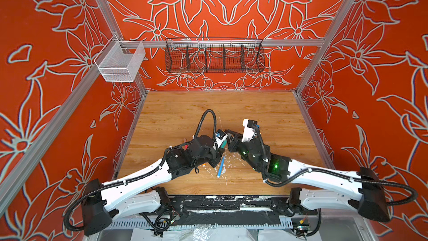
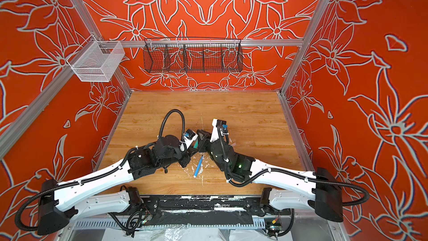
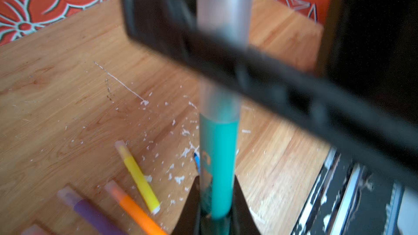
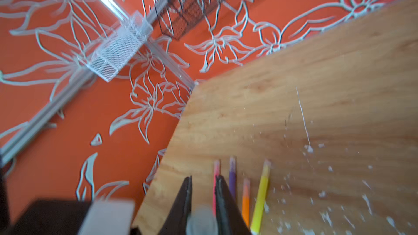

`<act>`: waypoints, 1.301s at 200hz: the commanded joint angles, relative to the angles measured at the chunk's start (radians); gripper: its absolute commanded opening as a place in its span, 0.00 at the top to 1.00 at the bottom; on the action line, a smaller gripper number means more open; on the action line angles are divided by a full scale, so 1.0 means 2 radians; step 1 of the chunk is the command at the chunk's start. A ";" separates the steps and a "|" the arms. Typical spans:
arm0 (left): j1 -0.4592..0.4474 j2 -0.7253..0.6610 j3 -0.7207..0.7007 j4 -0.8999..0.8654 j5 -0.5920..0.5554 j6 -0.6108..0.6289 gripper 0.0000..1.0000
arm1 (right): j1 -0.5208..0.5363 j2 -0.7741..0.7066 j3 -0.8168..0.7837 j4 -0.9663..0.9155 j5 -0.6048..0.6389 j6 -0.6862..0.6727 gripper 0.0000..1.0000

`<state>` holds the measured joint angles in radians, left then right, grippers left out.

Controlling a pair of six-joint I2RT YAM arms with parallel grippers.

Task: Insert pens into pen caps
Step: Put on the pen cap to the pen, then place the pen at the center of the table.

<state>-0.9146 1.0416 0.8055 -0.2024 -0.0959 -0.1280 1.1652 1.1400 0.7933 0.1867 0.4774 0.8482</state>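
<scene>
Green pen (image 3: 218, 168) is held up off the counter (image 3: 67, 87) between the two arms, its rear end clamped tight in your left jaws. Its long axis runs straight from those jaws toward the right jaws, tip leading, and a clear pen cap (image 3: 224, 7) already sits over that tip. Your right jaws straddle the cap, slightly parted; whether they grip it, you cannot tell.

Wooden table (image 1: 185, 112): blue pen (image 1: 220, 166), yellow pen (image 3: 140, 178), orange pen (image 3: 133, 209), purple pen (image 3: 90, 213), pink pen (image 4: 216, 168), white flecks (image 1: 229, 161).
</scene>
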 commanded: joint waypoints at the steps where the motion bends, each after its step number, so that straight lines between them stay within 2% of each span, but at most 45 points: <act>1: 0.006 -0.022 -0.019 0.134 -0.008 -0.063 1.00 | 0.019 -0.006 0.042 -0.197 0.002 -0.001 0.52; 12: 0.006 -0.022 -0.038 0.120 -0.009 -0.072 1.00 | 0.016 -0.017 0.080 -0.242 0.039 -0.007 0.32; 34: 0.006 -0.023 -0.075 0.086 -0.035 -0.082 1.00 | 0.008 -0.048 0.154 -0.314 0.109 -0.033 0.03; 53: 0.007 -0.039 -0.093 0.076 -0.048 -0.097 1.00 | 0.002 -0.084 0.187 -0.337 0.157 -0.065 0.02; 73: 0.007 -0.016 -0.089 0.071 -0.043 -0.101 1.00 | -0.007 -0.127 0.162 -0.304 0.215 -0.109 0.02; 102: 0.007 0.031 -0.072 0.059 -0.054 -0.111 1.00 | -0.033 -0.188 0.049 -0.176 0.285 -0.200 0.02; 129: 0.012 0.087 -0.050 0.044 -0.059 -0.125 1.00 | -0.075 -0.227 -0.096 -0.032 0.291 -0.271 0.02; 142: 0.017 0.117 -0.027 0.020 -0.056 -0.133 1.00 | -0.100 -0.229 -0.123 -0.042 0.276 -0.237 0.02; 154: 0.021 0.142 -0.007 -0.001 -0.046 -0.137 1.00 | -0.116 -0.219 -0.115 -0.053 0.244 -0.240 0.03; 172: 0.024 0.171 0.009 -0.011 -0.037 -0.138 1.00 | -0.119 -0.184 -0.082 -0.103 0.248 -0.212 0.03; 211: 0.042 0.229 0.046 -0.046 -0.008 -0.139 1.00 | -0.121 -0.113 -0.040 -0.137 0.242 -0.208 0.05; 238: 0.051 0.265 0.072 -0.073 0.011 -0.140 1.00 | -0.125 -0.105 -0.031 -0.157 0.244 -0.193 0.05; 260: 0.054 0.289 0.093 -0.103 -0.011 -0.141 1.00 | -0.131 -0.114 -0.033 -0.165 0.237 -0.182 0.05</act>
<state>-0.8139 1.5787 0.9455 -0.3115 -0.1062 -0.3939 0.9161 0.9333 0.7052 -0.0971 0.9592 0.4408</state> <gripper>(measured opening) 0.148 0.948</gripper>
